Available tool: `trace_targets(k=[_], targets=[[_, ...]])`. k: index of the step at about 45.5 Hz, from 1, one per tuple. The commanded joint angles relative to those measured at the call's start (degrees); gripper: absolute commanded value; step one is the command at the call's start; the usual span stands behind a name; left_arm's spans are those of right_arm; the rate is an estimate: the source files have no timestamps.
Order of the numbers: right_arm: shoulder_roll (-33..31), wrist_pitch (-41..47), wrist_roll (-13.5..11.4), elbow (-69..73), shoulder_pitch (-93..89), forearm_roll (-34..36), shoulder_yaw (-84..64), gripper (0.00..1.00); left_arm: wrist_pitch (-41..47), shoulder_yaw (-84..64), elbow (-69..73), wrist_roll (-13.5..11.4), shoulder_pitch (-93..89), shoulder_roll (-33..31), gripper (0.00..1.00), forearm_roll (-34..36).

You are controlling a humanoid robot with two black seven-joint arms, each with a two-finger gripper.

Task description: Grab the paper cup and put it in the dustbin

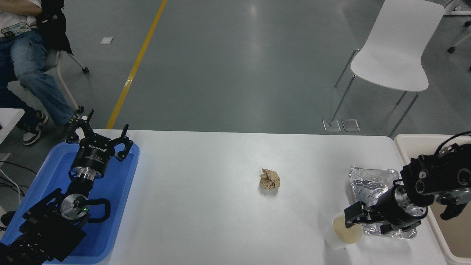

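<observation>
- Near the table's (206, 206) front-right edge, head view: paper cup (340, 235) stands upright, mouth up. Small, white outside, cream inside, rolled rim, tapered toward the base.
- Right gripper (354, 218) comes in from the right w/ its black arm lying low over the foil tray (368, 184). Fingertips sit at the cup's far rim, one finger (351, 212) overlapping the rim from above. Fingers look spread, not clenched on the cup; can't tell if they touch the rim.
- Foil tray is just right of the cup, crinkled silver, partly hidden under the wrist.
- Dustbin (406, 140) at the far right edge, off the table's right end: beige, thick rounded rim, only its left part in frame.
- Crumpled brown paper ball (269, 179) mid-table, well apart from the cup.
- Left gripper (99, 136) parked lower left over the blue tray (117, 206), fingers splayed, holding nothing.
- Bkgd: white chair (395, 48) top right; seated person (25, 55) top left.
</observation>
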Motion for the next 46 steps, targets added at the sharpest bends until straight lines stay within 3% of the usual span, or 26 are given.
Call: trace_targets(k=[1,7,12,16,24,46], targets=[[1.6,-5.2,0.4,-1.3,-3.7,-1.0,0.3,0.97,0.0,0.0,0.0,0.0,0.0,0.0,1.00,0.0],[1.7,-8.4,0.4,-1.3,-4.9,-3.7,0.3,0.71,0.0,0.0,0.0,0.0,0.0,0.0,1.00,0.0],[1.7,-8.6,0.3,-1.3,-4.8,-5.2,-0.1,0.25,0.0,0.0,0.0,-0.1,0.0,0.0,1.00,0.0],[1.6,-8.6,0.4,-1.1,-4.3,-5.5,-0.5,0.00,0.0,0.0,-0.1,0.0,0.0,0.0,1.00,0.0],[1.1,-8.6,0.9,-0.4,-2.1,-9.9,-0.4,0.00,0.0,0.0,0.0,0.0,0.0,0.0,1.00,0.0],[-3.1,-4.5,1.3,5.8,13.6,-9.9,-1.2,0.00,-0.1,0.0,0.0,0.0,0.0,0.0,1.00,0.0]])
